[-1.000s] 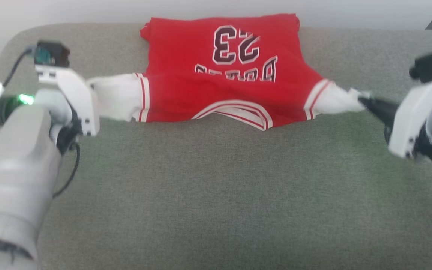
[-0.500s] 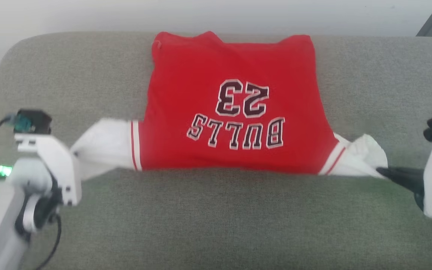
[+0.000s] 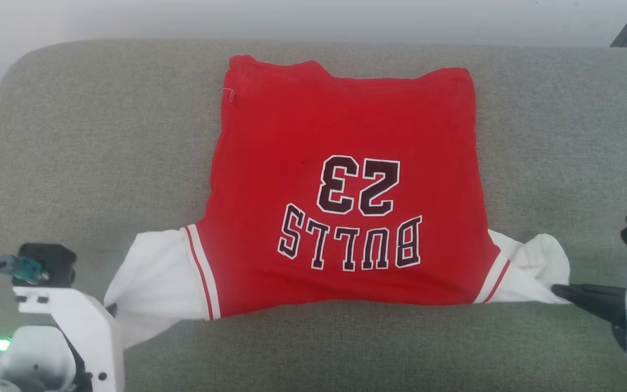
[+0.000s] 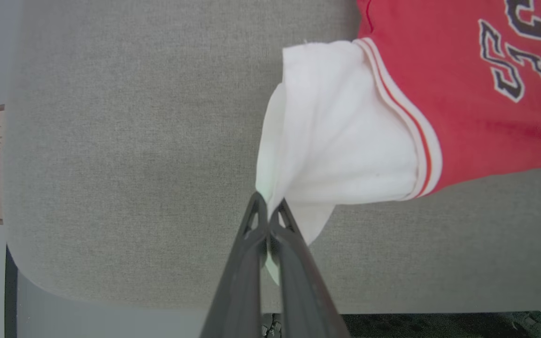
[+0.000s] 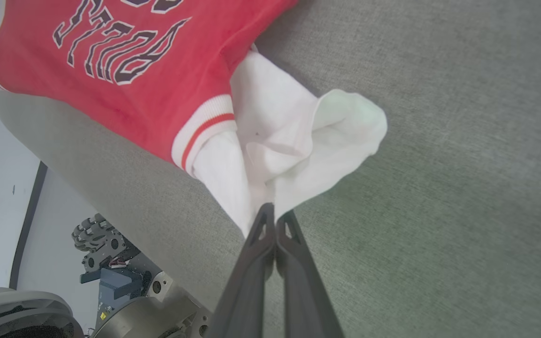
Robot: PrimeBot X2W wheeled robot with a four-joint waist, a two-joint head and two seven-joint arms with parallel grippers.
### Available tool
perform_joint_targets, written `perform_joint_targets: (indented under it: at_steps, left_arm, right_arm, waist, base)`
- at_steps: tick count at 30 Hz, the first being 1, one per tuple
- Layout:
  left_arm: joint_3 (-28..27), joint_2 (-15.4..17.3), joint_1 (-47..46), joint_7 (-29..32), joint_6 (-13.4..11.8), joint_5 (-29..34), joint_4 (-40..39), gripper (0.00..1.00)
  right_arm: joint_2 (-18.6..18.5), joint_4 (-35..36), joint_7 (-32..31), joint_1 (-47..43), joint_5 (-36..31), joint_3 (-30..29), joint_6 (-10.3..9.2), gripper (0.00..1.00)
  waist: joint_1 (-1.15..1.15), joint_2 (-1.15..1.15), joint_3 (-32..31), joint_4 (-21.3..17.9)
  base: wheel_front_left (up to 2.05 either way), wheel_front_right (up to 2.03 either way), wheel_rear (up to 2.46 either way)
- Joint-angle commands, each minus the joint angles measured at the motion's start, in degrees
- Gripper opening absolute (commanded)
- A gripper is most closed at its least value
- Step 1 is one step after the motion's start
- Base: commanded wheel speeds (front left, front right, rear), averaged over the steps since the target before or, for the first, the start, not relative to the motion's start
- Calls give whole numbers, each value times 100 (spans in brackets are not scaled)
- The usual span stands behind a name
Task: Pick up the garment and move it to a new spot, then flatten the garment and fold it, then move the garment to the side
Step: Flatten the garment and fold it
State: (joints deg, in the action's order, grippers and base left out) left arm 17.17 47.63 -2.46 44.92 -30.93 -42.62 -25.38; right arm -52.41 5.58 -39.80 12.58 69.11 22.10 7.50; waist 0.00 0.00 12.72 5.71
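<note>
**State of the garment.** The garment (image 3: 346, 163) is laid on the grey upholstered surface (image 3: 101, 136). It is centred between left and right and extends from near the far edge to well past the middle of the surface. The printed face is turned up. The "23" (image 3: 358, 185) and the lettering (image 3: 349, 245) are seen upside down in the head view. The hem is placed at the far side. The shoulder line is placed at the near side, where a straight edge is formed. The red body is spread mostly flat, with slight waviness along the hem.

**State of the left gripper.** The left gripper (image 4: 266, 209) is positioned at the near left. Its fingers are brought together at the tips, and the edge of the left sleeve (image 3: 155, 272) is pinched between them. The sleeve is drawn out toward the near left in taut creases.

**State of the right gripper.** The right gripper (image 3: 555, 288) is positioned at the near right. Its fingers are pressed together on the near corner of the right sleeve (image 3: 531, 267), which is bunched and folded over on itself.

**Relative position.** The two grippers are set well apart, with the garment stretched between them.
</note>
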Motion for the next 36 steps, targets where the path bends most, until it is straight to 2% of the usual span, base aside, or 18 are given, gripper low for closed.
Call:
perform_joint_targets:
  at_steps: [1, 7, 13, 14, 15, 16, 23, 29, 32, 36]
  left_arm:
    - [39, -32, 68, -46, 45, 38, 58, 0]
    - [310, -400, -6, -468, 363, 67, 666, 0]
    - [521, -840, -271, -996, 714, 98, 1311, 0]
    - [541, -922, -309, -1072, 760, 91, 1374, 0]
    - [551, -997, -343, -1145, 802, 67, 1423, 0]
    - [559, -1034, -382, -1216, 823, 81, 1466, 0]
    - [590, -1289, -486, -1535, 887, 107, 1576, 0]
    - [670, -1496, -629, -1737, 952, 157, 1667, 0]
    - [746, -1599, -737, -1789, 993, 184, 1703, 0]
    - [867, -1755, -936, -1843, 1066, 246, 1762, 0]
  right_arm:
    - [96, -7, -10, -56, -122, -35, -2, 0]
    - [831, -456, -54, -102, -891, -27, -1, 0]
    - [1402, -1019, -35, 9, -1426, -22, -1, 0]
    - [1433, -1085, 1, 45, -1546, -65, -2, 35]
    - [1484, -1110, 1, 64, -1610, -100, -6, 92]
    - [1532, -1083, 10, 79, -1629, -135, -6, 100]
    - [1648, -702, 88, 234, -1703, -813, -4, 100]
    - [1793, -318, 170, 638, -2107, -1496, -3, 100]
    - [1931, -399, 256, 1048, -2383, -1692, -3, 100]
    - [2039, -875, 372, 1751, -2749, -1764, -2, 100]
  waist:
    - [0, 0, 7, 9]
    - [0, 0, 22, 53]
    - [0, 0, 99, 145]
    - [0, 0, 116, 166]
    - [0, 0, 136, 187]
    - [0, 0, 161, 206]
    - [0, 0, 340, 323]
    - [0, 0, 566, 487]
    - [0, 0, 691, 592]
    - [0, 0, 856, 779]
  base:
    - [0, 0, 0]
    - [0, 0, 0]
    - [0, 0, 0]
    - [0, 0, 0]
    - [0, 0, 0]
    - [0, 0, 0]
    - [0, 0, 0]
    - [0, 0, 0]
    - [0, 0, 0]
    - [0, 0, 0]
